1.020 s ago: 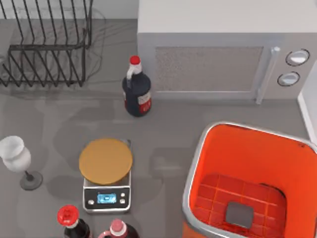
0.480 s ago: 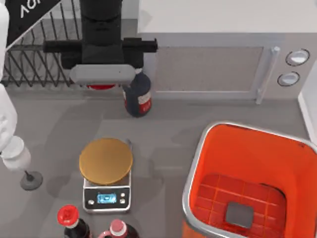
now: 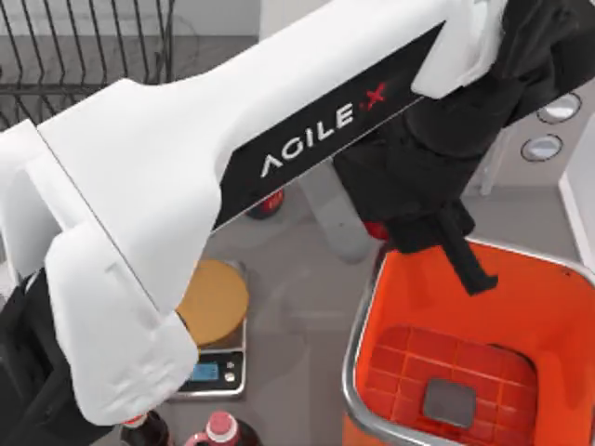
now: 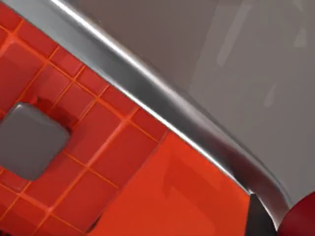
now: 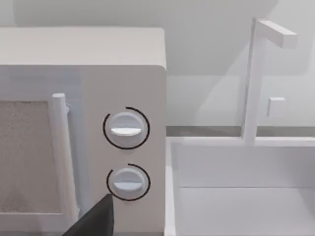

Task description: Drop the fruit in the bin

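Observation:
My left arm reaches across the top view from the lower left to the upper right. Its gripper (image 3: 402, 238) hangs over the back left rim of the bin (image 3: 358, 358), shut on the fruit (image 3: 376, 229), of which a red sliver shows under the black fingers. In the left wrist view the glossy red fruit (image 4: 301, 222) sits at the corner beside a dark finger (image 4: 257, 216), straight above the bin's silver rim (image 4: 162, 103) and gridded orange floor with its grey square. In the right wrist view a dark part of my parked right gripper (image 5: 93, 219) faces the microwave.
A white microwave (image 5: 98, 64) stands at the back, with a white basin (image 5: 246, 191) to its right. A scale with a tan round plate (image 3: 219, 299) lies under the arm. A bottle cap (image 3: 219, 426) shows at the front edge. A black wire rack (image 3: 84, 56) stands back left.
My left arm has swung from beside the wire rack at the back left across to the bin's rim, carrying the fruit. It now covers the glass and much of the dark bottle.

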Controlling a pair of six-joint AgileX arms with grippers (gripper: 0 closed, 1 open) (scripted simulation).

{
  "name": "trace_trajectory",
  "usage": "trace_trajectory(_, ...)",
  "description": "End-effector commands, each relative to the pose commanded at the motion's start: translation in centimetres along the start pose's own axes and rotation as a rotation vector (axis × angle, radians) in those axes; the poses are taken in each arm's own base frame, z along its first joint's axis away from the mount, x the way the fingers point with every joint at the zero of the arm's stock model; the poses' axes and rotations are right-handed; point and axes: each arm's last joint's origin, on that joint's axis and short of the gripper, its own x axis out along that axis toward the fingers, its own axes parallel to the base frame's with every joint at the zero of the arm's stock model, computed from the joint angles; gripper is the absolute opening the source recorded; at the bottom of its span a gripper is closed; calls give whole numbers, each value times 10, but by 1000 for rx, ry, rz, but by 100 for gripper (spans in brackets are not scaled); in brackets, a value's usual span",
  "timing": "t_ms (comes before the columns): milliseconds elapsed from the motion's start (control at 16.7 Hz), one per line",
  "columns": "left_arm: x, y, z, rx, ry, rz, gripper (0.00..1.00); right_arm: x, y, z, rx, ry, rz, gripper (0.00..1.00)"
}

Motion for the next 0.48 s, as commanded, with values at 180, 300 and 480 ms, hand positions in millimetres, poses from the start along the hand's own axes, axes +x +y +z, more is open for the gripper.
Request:
trace_trajectory(180,-8,53,-13,272,24,-23,0,0,0,0,0,0,0,100)
trace_trajectory(300,-11,72,-16,364,32,-33,0,0,0,0,0,0,0,100)
trace_trajectory(480,-12,76,-17,381,34,-35,0,0,0,0,0,0,0,100)
